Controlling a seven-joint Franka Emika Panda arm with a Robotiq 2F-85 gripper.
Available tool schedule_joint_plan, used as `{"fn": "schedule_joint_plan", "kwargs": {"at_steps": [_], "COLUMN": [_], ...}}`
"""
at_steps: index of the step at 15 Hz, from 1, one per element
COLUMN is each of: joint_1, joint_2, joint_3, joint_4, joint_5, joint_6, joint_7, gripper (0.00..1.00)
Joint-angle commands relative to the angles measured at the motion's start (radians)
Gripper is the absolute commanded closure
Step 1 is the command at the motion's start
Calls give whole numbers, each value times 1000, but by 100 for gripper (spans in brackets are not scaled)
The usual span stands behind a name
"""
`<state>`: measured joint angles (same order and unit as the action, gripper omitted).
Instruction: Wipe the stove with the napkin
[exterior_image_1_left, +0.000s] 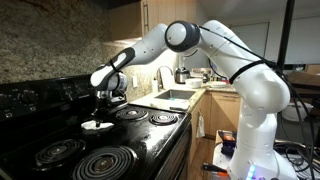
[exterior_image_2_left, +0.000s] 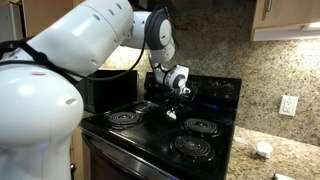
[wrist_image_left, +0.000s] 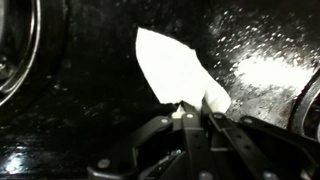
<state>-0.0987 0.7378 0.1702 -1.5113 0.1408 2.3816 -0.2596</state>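
- The pincer (wrist_image_left: 190, 118) is squeezing tight shut, and it is pinching one end of the napkin (wrist_image_left: 172, 65) between its tips.
- In the wrist view, the napkin is sticking out straight ahead of the tips. Its long, pointy end is pointing away from the pincer.
- In both exterior views, the napkin (exterior_image_1_left: 95, 125) is spread out flat at the pincer's tips. It is looking like it is touching the stove (wrist_image_left: 80, 90), but I cannot be sure.
- The black shiny top of the stove is lying under the napkin, in the bare spot between the rings.
- One coil burner (wrist_image_left: 15, 60) is sitting off to one side, and another coil burner (wrist_image_left: 308, 105) is sitting off to the other side. So I am thinking the next push needs to be going down a bit, then sliding along that bare strip with the napkin lying flat.
- Farther back, the control panel (exterior_image_2_left: 215, 88) is standing up behind the burners.
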Motion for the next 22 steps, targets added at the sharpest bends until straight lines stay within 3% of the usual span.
{"fn": "schedule_joint_plan", "kwargs": {"at_steps": [1,11,18,20,22], "joint_1": [24,31,59,97,154], "joint_2": [-74,-261,-346,-372,-414], "joint_3": [-9,-152,-167,-168,-183], "joint_4": [-135,-393,-550,-605,-683], "joint_5": [-6,-64,-107,-133,-159], "joint_6": [-61,-160,-114,-71,-15], "joint_7": [-10,74,93,183,359], "gripper": [92,92,93,92,92]}}
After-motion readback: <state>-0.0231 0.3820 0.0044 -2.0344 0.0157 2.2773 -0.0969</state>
